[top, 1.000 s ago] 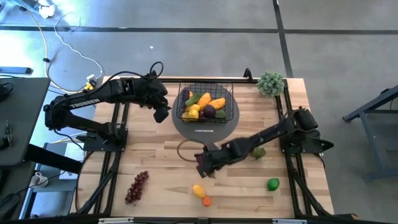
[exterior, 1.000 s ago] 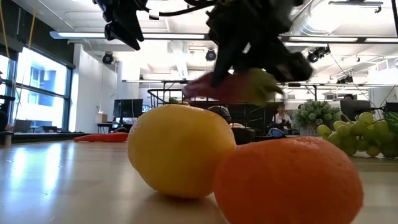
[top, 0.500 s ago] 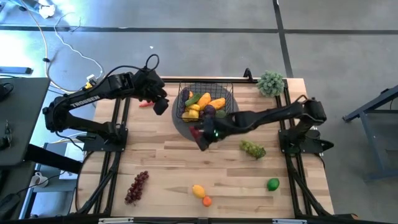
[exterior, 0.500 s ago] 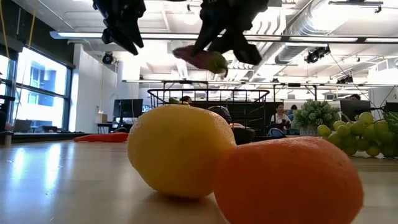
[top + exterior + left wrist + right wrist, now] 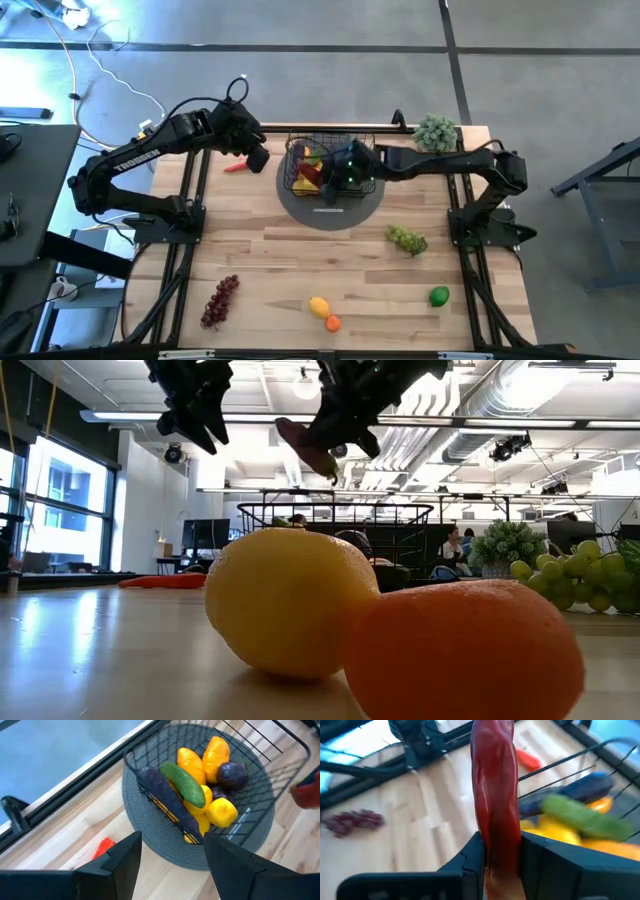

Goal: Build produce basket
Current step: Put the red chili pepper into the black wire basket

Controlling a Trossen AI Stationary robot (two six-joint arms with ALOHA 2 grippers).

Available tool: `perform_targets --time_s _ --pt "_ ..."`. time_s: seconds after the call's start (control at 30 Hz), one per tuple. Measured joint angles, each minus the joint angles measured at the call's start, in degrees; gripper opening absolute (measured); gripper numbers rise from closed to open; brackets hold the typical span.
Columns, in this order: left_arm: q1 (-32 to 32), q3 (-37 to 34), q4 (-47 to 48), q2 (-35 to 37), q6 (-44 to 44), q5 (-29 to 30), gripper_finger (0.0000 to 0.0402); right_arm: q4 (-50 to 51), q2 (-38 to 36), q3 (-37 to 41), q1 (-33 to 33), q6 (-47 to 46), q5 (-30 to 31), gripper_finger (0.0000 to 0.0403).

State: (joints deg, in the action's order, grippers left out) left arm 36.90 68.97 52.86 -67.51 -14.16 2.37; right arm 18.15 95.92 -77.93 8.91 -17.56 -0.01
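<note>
The black wire basket [image 5: 331, 137] stands on a round grey mat [image 5: 330, 207] at the far middle of the table. It holds yellow lemons, an orange mango, a green cucumber [image 5: 183, 783], a purple eggplant [image 5: 165, 800] and a plum. My right gripper [image 5: 326, 175] hangs over the basket, shut on a long red piece of produce [image 5: 494, 785] with a green end. My left gripper [image 5: 258, 158] hovers open and empty just left of the basket. A small orange-red piece [image 5: 235, 167] lies on the table below it. My right gripper pinches the long red piece between its two fingers [image 5: 470, 857], one on each side of its lower part [image 5: 496, 851]. The piece runs along the fingers and juts out well past their tips. It is lifted clear above the basket, slanting downward [image 5: 305, 448].
Purple grapes [image 5: 220, 298], a lemon [image 5: 318, 306], an orange [image 5: 333, 322] and a lime [image 5: 438, 296] lie near the front edge. Green grapes [image 5: 406, 239] lie at the middle right. A potted plant [image 5: 436, 132] stands at the far right corner.
My right gripper has carried the red piece up and toward the far edge, from the table's middle to above the basket, rolling its wrist on the way. My left gripper has swung a little toward the far edge, away from the basket, staying open.
</note>
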Motion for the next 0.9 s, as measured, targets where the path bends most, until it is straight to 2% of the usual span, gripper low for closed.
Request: perform_targets --time_s 0.37,0.67,0.9 --pt "2.9 0.0 0.1 0.0 -5.0 -0.2 0.0202 -1.5 0.0 0.0 7.3 21.1 -0.5 0.0057" --pt "4.2 0.0 0.1 -0.1 -6.9 -0.2 0.0202 -7.7 3.0 0.0 8.4 42.8 -0.6 0.0057" --pt "4.2 0.0 0.1 -0.1 -9.3 -0.1 0.0202 -11.7 6.9 0.0 8.5 51.5 0.0 0.0057"
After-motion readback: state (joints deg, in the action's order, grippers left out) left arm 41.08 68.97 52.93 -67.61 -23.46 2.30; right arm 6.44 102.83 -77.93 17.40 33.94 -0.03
